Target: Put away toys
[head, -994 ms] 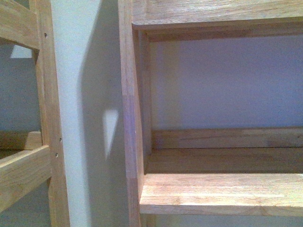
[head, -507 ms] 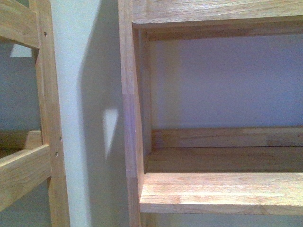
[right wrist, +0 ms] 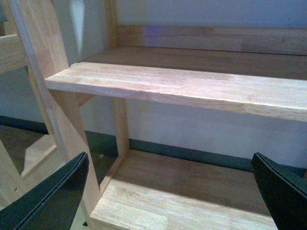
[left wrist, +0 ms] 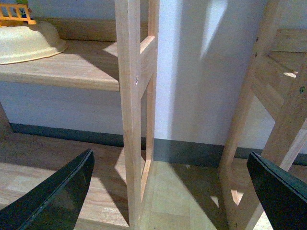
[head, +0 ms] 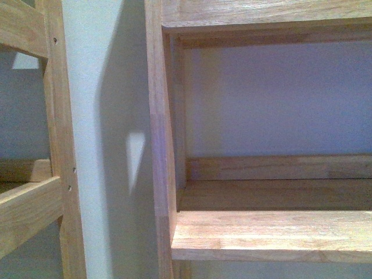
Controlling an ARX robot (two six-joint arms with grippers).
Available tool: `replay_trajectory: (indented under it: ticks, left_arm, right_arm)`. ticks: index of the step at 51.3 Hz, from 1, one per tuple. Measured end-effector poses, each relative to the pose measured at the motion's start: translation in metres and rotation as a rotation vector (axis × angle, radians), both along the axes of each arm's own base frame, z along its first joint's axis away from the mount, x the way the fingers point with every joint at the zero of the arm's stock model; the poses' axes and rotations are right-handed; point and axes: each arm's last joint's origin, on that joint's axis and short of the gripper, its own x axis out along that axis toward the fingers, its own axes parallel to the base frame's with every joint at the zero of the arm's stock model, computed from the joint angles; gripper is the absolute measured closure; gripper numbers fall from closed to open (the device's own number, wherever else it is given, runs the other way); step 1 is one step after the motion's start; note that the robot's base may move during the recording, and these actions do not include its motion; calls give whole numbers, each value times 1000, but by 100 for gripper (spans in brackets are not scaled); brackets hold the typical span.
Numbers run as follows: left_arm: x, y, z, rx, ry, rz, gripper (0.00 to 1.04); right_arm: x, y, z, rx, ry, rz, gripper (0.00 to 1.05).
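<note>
The toys are out of view in the front and right wrist frames. My left gripper point(left wrist: 170, 154) is open, its dark fingers point(left wrist: 57, 196) spread wide with nothing between them, facing a wooden shelf post point(left wrist: 129, 110) and the floor between two shelf units. My right gripper point(right wrist: 170, 154) is open too and holds nothing. It hangs above the bare bottom board point(right wrist: 182, 191) of a wooden shelf, below the shelf board point(right wrist: 182, 86) above it. Neither arm shows in the front view.
The front view faces a wooden shelf unit point(head: 273, 232) on the right, a second unit point(head: 35, 197) on the left and a white wall strip point(head: 104, 145) between. A cream bowl point(left wrist: 29, 43) holding an orange piece point(left wrist: 17, 14) sits on the left unit's shelf.
In the front view the shelves have drifted a few pixels upward in the picture. Nothing else differs.
</note>
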Motion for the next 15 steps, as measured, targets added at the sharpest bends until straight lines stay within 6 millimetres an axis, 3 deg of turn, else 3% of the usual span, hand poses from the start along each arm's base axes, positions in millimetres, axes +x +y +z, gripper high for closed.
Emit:
replay_trajectory:
  ticks: [15]
  left_arm:
    - [0,0,0,0,0,0,6]
  right_arm:
    - [0,0,0,0,0,0,0]
